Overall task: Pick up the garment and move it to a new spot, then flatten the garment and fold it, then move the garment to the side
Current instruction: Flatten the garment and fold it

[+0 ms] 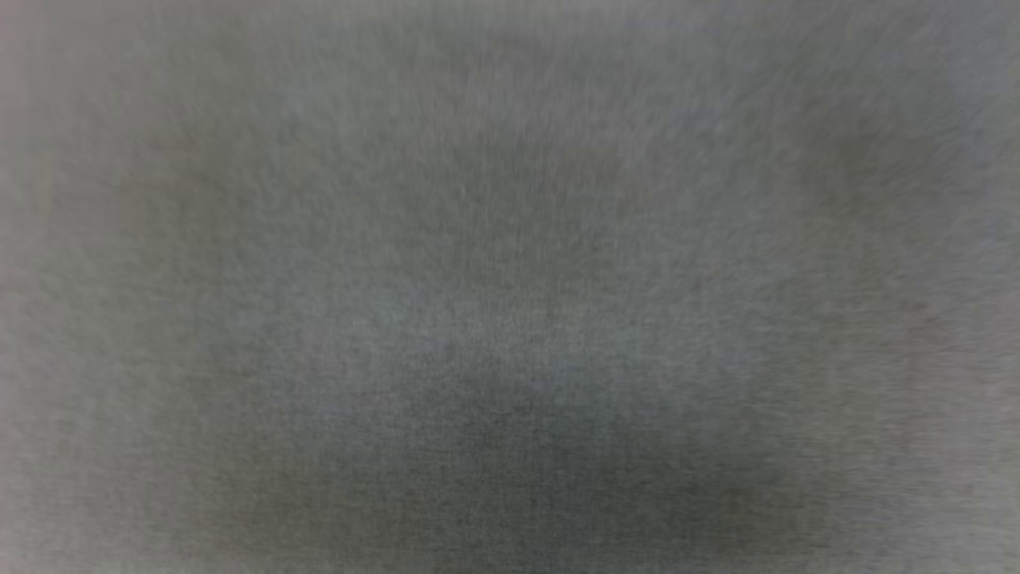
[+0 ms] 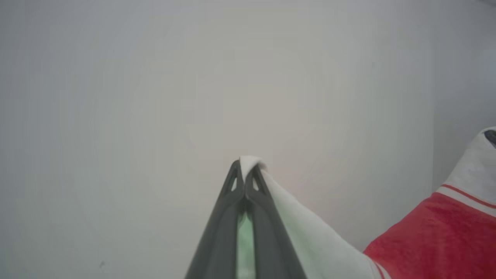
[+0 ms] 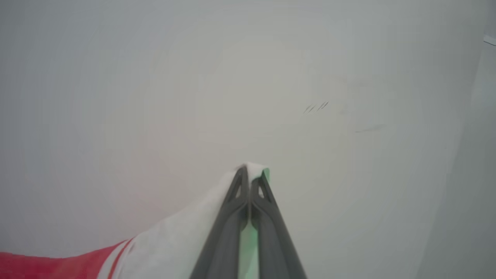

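In the left wrist view my left gripper (image 2: 245, 164) is shut on a white sleeve end of the garment (image 2: 426, 236), and a small fold of white cloth pokes out past the tips. From there the cloth trails down to the right into bright red fabric edged with thin red-and-white stripes. My right gripper (image 3: 250, 170) is likewise shut on the garment's (image 3: 162, 244) other white sleeve end. That sleeve runs down to the left into the red body at the lower left corner. A second white sleeve end (image 2: 472, 166) rises at the right edge of the left wrist view.
A plain pale surface (image 2: 155, 97) lies behind both grippers. It carries a few short dark scuff marks (image 3: 316, 107) right of centre in the right wrist view. The head view gives a blurred grey fuzzy surface (image 1: 510, 287) with no distinct objects.
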